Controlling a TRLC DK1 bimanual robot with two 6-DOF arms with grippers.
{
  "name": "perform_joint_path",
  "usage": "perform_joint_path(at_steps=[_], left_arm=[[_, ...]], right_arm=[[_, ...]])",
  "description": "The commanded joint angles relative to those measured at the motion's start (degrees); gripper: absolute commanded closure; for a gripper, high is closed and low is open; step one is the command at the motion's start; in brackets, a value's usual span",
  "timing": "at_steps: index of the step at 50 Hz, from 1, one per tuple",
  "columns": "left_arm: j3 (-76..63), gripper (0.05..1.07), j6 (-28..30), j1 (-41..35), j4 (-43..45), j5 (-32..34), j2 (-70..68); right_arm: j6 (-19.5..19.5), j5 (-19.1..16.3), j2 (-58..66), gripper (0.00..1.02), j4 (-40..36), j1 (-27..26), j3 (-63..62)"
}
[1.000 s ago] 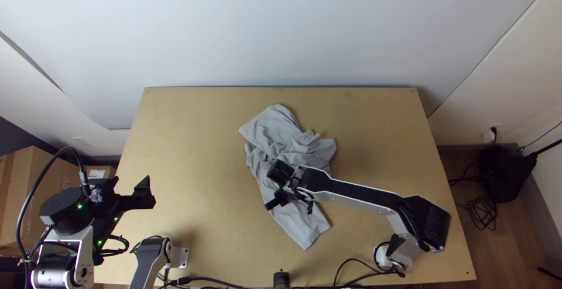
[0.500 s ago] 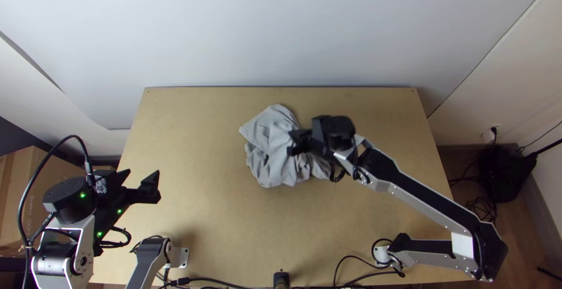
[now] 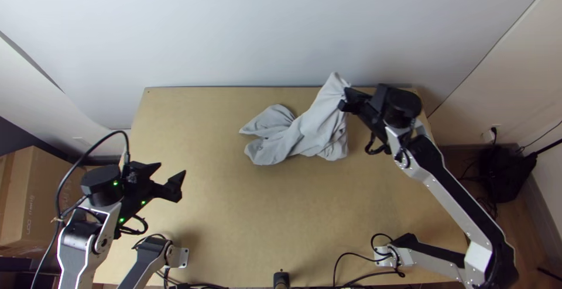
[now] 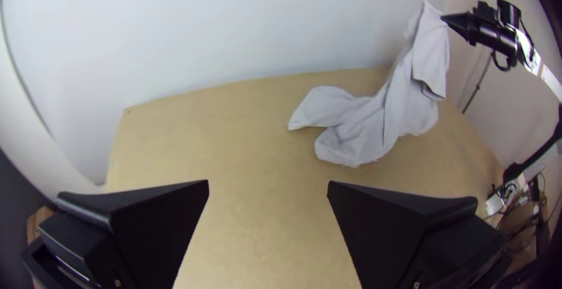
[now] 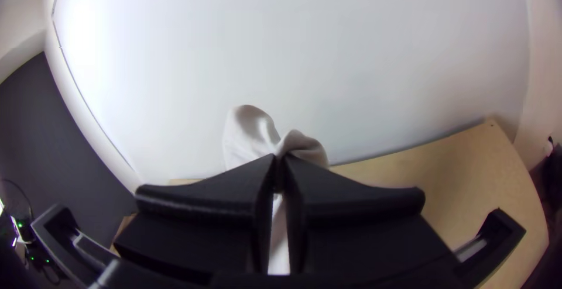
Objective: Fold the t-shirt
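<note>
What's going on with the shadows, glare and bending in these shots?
Top view: soft shadow on the table by the left arm's base; left wrist view: table's far edge bows; right wrist view: bright glare on the wall, lower corners dark.

Faint print (image 3: 28, 223) on the cardboard box (image 3: 44, 186) — none clearly legible.

In the top view, a pale, smooth wall (image 3: 281, 26) spans the upper frame, meeting the far edge of the light wooden bench (image 3: 222, 207). Another whitish wall (image 3: 527, 84) slants down the right side, carrying an outlet (image 3: 487, 136) with a black plug in it. Below, at lower right, a grey skirting board (image 3: 542, 226) borders the brown floor (image 3: 530, 260). A cardboard box (image 3: 16, 189) stands at the left edge. In the right wrist view, bright light glows on the wall at upper left.
</note>
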Motion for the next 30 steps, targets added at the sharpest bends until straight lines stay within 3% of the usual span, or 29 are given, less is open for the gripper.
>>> perform_joint_path(at_steps=[1, 8, 20, 30], left_arm=[[-4.3, 0.10, 1.2, -3.8, 4.4, 0.5, 1.5], [-10.2, 0.10, 2.7, -8.5, 10.3, 0.5, 4.5], [-19.6, 0.10, 7.3, -19.2, 31.2, -3.0, 12.4], [-25.4, 0.10, 14.8, -27.7, 47.8, -8.9, 20.4]], right_arm=[[1.4, 0.8, -4.5, 1.00, 1.4, -2.5, -2.9], [1.2, 1.0, -9.6, 1.00, 0.8, -4.7, -5.9], [1.3, 0.9, -14.8, 1.00, -0.7, -6.2, -9.9], [1.3, 0.9, -14.8, 1.00, -1.5, -7.9, -11.2]])
